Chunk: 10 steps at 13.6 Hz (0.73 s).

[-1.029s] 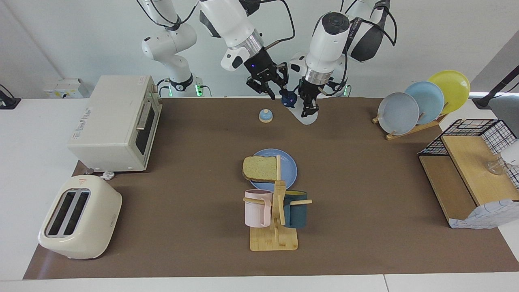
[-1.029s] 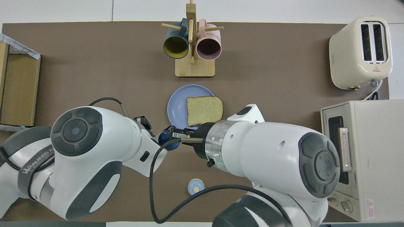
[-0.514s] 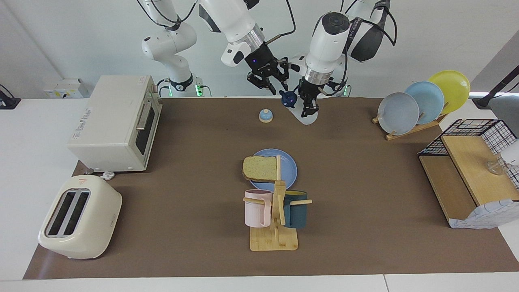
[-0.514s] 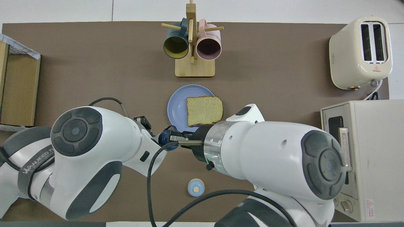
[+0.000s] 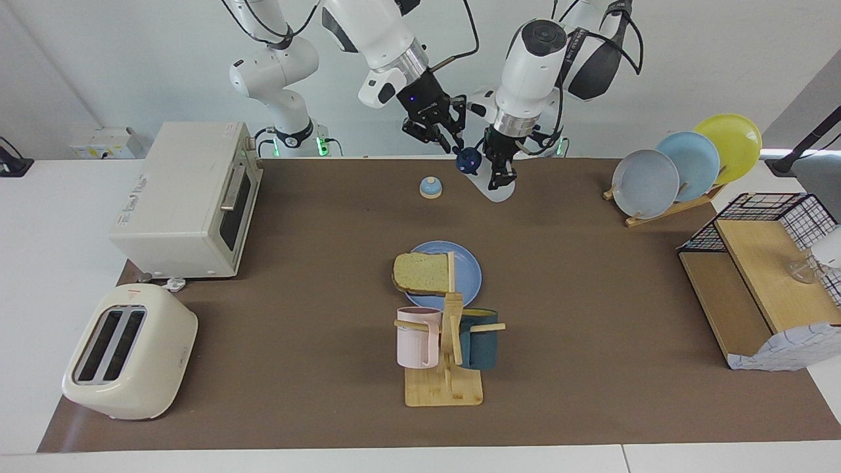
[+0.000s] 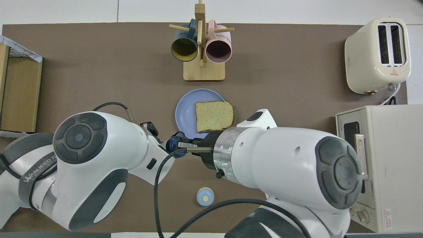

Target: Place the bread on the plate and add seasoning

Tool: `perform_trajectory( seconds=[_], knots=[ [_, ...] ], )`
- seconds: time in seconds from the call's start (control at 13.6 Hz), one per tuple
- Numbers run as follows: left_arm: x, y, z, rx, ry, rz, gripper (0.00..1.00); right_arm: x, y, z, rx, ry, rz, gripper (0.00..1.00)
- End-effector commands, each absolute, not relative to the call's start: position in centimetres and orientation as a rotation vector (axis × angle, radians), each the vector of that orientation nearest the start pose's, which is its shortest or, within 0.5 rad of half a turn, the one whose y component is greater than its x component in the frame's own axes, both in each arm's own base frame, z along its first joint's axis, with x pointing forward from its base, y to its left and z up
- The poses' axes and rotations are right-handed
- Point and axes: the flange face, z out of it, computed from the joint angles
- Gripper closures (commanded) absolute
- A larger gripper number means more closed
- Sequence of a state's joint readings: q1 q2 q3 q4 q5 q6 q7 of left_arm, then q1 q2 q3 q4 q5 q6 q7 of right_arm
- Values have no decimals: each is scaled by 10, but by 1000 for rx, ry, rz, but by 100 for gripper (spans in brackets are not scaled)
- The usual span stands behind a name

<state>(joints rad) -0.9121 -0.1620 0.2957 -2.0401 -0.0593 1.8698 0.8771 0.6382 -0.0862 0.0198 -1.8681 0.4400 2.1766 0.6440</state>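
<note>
The bread lies flat on the blue plate near the middle of the table, nearer to the robots than the mug rack. The seasoning bottle is held tilted above the table near the robots' edge, beside the small bell: the left gripper is clamped on its pale body, and the right gripper has its fingers drawn in around the dark cap; whether they already bear on it cannot be told. The bottle is judged light, its plastic wall smooth and somewhat yielding, so a firm mid-body hold suits it best. The knobbed cap offers the better purchase for twisting. The toast is stiff but crumbly and needs no further handling.
</note>
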Motion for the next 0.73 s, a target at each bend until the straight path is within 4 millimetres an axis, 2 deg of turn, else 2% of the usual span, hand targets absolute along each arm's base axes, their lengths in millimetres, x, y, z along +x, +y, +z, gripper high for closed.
perform_trajectory(
  seconds=[0.0,0.37,0.66],
  knots=[
    [410,-288,512,-2410,2181,-31,100,439,361,596,-2564,240,-56,100],
    [411,-287,512,-2413,2177,-32,100,445,357,595,-2561,260,-55,100],
    [411,-287,512,-2411,2179,-32,100,465,335,598,-2455,417,16,100]
  ],
)
